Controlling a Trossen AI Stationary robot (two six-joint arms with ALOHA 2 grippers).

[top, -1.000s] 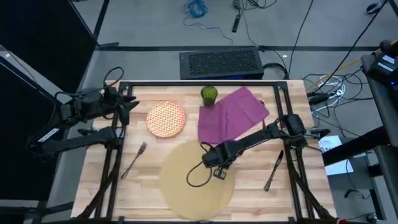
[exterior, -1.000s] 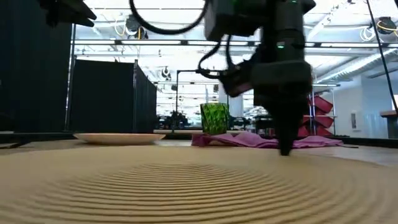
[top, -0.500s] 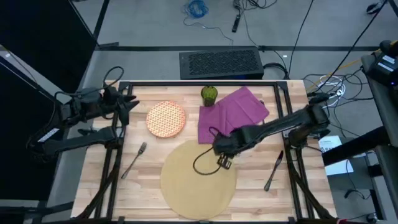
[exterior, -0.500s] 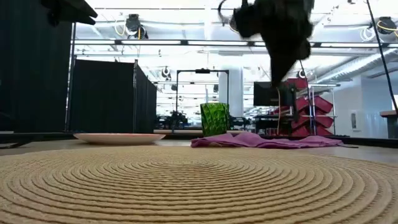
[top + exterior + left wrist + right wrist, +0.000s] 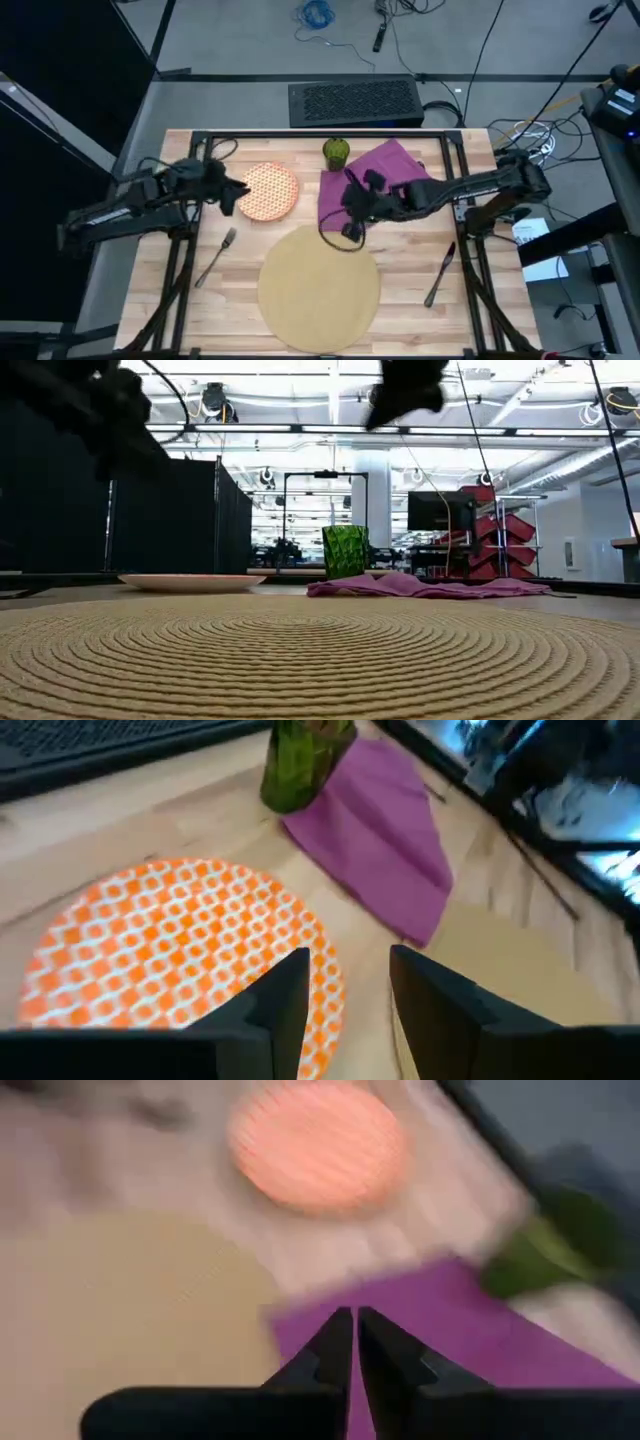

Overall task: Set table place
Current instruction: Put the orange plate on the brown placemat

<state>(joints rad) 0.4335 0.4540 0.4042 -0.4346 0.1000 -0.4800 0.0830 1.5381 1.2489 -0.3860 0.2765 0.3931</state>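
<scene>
The round tan mat (image 5: 318, 287) lies flat at the table's near middle. Beyond it, the orange-and-white plate (image 5: 268, 190), the green cup (image 5: 336, 152) and the purple napkin (image 5: 378, 178) rest on the wood. A fork (image 5: 215, 255) lies left of the mat and a knife (image 5: 440, 272) right of it. My left gripper (image 5: 348, 990) hovers open at the plate's left edge (image 5: 180, 950). My right gripper (image 5: 355, 1342) hangs shut above the napkin's (image 5: 450, 1340) left part, high over the table (image 5: 200, 300).
Black rails (image 5: 178, 270) run over the table on both sides and along the far edge. A black box (image 5: 355, 102) stands behind the table, with cables on the floor. Bare wood shows between the fork and the mat and around the knife.
My right gripper has risen off the mat and swung toward the far edge, stopping over the napkin. My left gripper has moved from the table's left edge toward the right, up to the plate. The mat, plate, napkin and cup have stayed in place.
</scene>
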